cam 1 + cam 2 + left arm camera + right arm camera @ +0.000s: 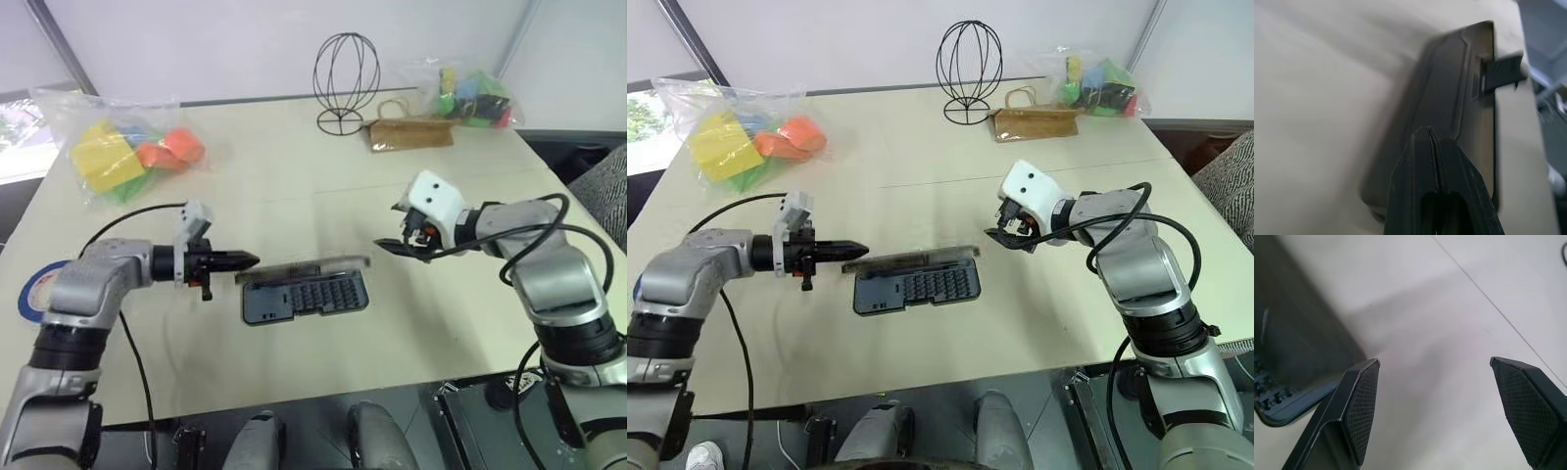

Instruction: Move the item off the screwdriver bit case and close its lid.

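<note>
Screwdriver bit case [917, 284] lies near the middle of the desk's near edge, grey-blue tray flat and facing up. Lid [306, 267] not down: dark brown half stands partly raised along the tray's far long side. The item: cannot make it out on the tray or on the desk [294, 196] around it; too small to tell.

Left gripper [858, 249] level, just beside the case's left end, fingers [1436, 161] clenched together with nothing between them. Right gripper [1002, 236] hangs above the desk off the case's right end, clear of it, fingers [1362, 401] spread wide and empty.

Risks, as I judge them:
- Pushing the lid from one end only could skid the light case across the desk instead of swinging the hinge.
- If the small rod sits among the bit rows, the lid would jam on it or fail to latch.
- Pressing off the latch side could leave the lid resting unlatched.
</note>
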`<state>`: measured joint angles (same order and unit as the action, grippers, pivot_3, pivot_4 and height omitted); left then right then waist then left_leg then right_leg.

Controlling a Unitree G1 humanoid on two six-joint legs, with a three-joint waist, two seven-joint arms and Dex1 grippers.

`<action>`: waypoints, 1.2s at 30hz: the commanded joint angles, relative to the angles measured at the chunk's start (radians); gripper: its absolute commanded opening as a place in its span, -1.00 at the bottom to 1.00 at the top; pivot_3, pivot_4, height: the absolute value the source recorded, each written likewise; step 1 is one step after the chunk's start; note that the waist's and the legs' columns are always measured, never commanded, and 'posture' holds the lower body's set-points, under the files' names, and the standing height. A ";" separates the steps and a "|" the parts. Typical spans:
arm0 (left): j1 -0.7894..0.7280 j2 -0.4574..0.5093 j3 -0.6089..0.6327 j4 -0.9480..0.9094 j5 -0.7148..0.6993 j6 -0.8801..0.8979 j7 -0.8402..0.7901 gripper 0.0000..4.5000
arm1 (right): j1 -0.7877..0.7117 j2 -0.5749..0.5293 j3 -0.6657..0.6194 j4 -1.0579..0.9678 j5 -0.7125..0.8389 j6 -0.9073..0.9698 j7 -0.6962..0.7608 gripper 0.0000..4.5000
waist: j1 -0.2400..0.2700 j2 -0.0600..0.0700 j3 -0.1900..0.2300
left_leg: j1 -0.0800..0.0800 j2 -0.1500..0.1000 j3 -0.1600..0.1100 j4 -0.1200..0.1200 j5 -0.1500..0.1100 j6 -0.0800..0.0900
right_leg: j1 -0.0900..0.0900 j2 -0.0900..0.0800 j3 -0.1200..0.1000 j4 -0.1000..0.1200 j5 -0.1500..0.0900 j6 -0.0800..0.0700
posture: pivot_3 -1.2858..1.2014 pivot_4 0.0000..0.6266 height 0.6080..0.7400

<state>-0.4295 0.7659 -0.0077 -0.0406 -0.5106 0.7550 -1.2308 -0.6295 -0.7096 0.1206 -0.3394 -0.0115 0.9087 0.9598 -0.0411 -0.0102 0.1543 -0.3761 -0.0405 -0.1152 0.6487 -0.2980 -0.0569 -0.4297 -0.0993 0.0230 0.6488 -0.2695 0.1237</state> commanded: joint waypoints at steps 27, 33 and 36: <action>-0.419 -0.234 -0.204 0.525 0.216 -0.283 -0.052 -1.00 | 0.075 0.130 0.177 -0.198 0.546 0.309 -0.034 -0.96 | 0.020 0.000 0.000 | 0.000 -0.001 0.000 0.004 -0.001 0.002 | 0.002 0.000 -0.001 0.000 0.000 0.000 | 0.03 -0.52 1.00; -0.437 -0.280 -0.234 0.614 0.278 -0.355 -0.091 -1.00 | 0.120 0.197 0.243 -0.168 0.511 0.306 -0.164 -0.96 | 0.007 -0.001 0.000 | 0.000 0.000 0.000 0.003 -0.001 0.002 | 0.001 0.001 -0.001 0.001 0.000 0.000 | 0.03 -0.52 1.00; -0.401 -0.282 -0.254 0.594 0.300 -0.377 -0.115 -1.00 | 0.141 0.251 0.224 -0.171 0.510 0.333 -0.251 -0.96 | 0.002 -0.001 0.000 | 0.000 0.000 -0.001 0.003 -0.001 0.002 | 0.001 0.000 -0.001 0.000 0.000 0.000 | 0.03 -0.52 1.00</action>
<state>-0.8464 0.4804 -0.2527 0.5794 -0.2247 0.4050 -1.3234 -0.4914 -0.4849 0.3702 -0.4889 0.4989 1.2333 0.7556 -0.0395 -0.0108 0.1547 -0.3760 -0.0409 -0.1160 0.6521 -0.2990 -0.0550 -0.4283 -0.0989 0.0215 0.6493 -0.2695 0.1238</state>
